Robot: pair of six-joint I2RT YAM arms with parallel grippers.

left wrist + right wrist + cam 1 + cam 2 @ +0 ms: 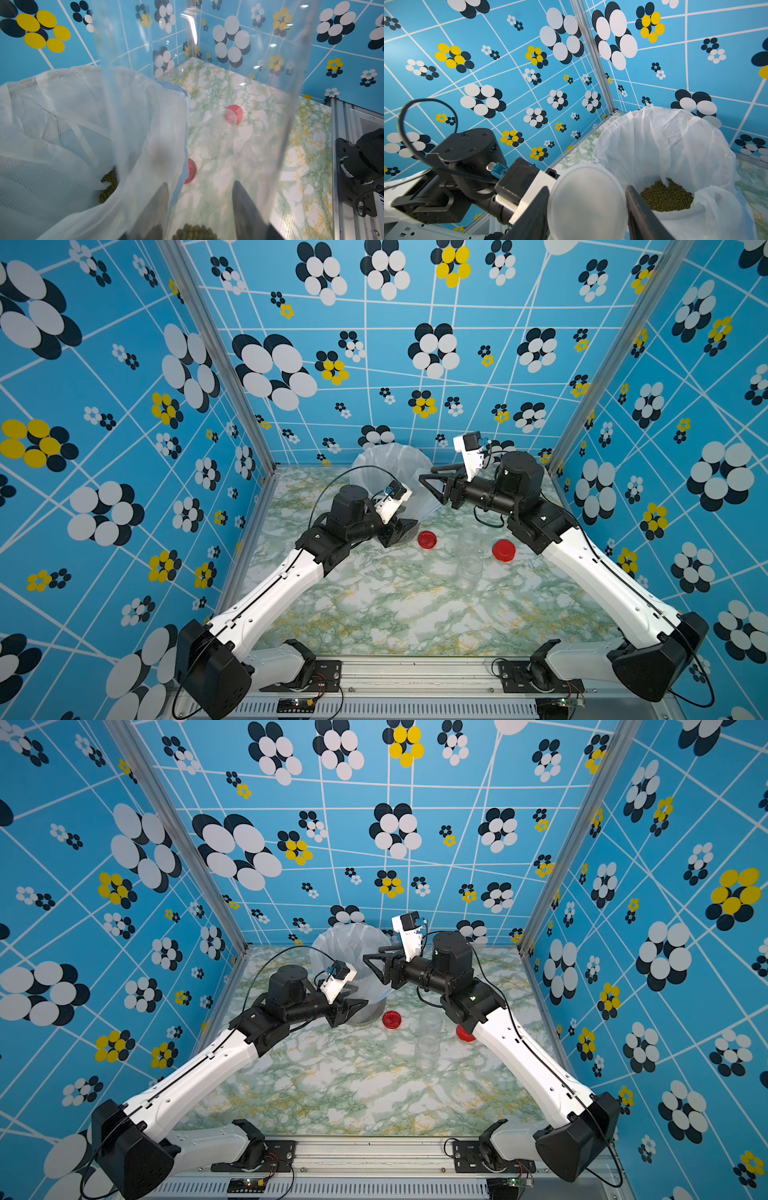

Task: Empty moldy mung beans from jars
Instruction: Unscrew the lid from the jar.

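Mid-desk, nearest me: an empty jar [470, 570] stands open, with a second empty jar [469, 538] just behind it. I judge both to be finished.
Either side of them: one red lid [428, 539] lies toward the bucket and the other red lid [503, 550] by my right arm, both loose on the desk.
Left pincer [199, 185]: it is closed part-way on the slim jar [199, 99], gripping the clear wall near its base. The remaining mung beans [195, 231] sit at the jar's bottom, close to the pincer.
Right pincer [587, 187]: it is clamped on the whitish lid [586, 207] by its edge, raised beside the bucket's rim. The lid looks free of the jar.
Bucket [376, 466]: it is lined with a white bag, and a heap of dumped beans [666, 197] lies at the bottom.
Risk, tipping: the slim jar is beside the rim, partly over the desk. If I tip before its mouth clears the slack bag edge, beans will scatter.
Risk, grip: the smooth wall could twist in the pincer as it rotates. The lid, pinched only at its edge, could pop out into the bucket.
Desk [395, 614]: the surface is a glossy green-veined marble pattern, so stray beans would be hard to spot.
Room: the blue walls [374, 344] carry white grid lines and flower dots, with metal posts in the corners.
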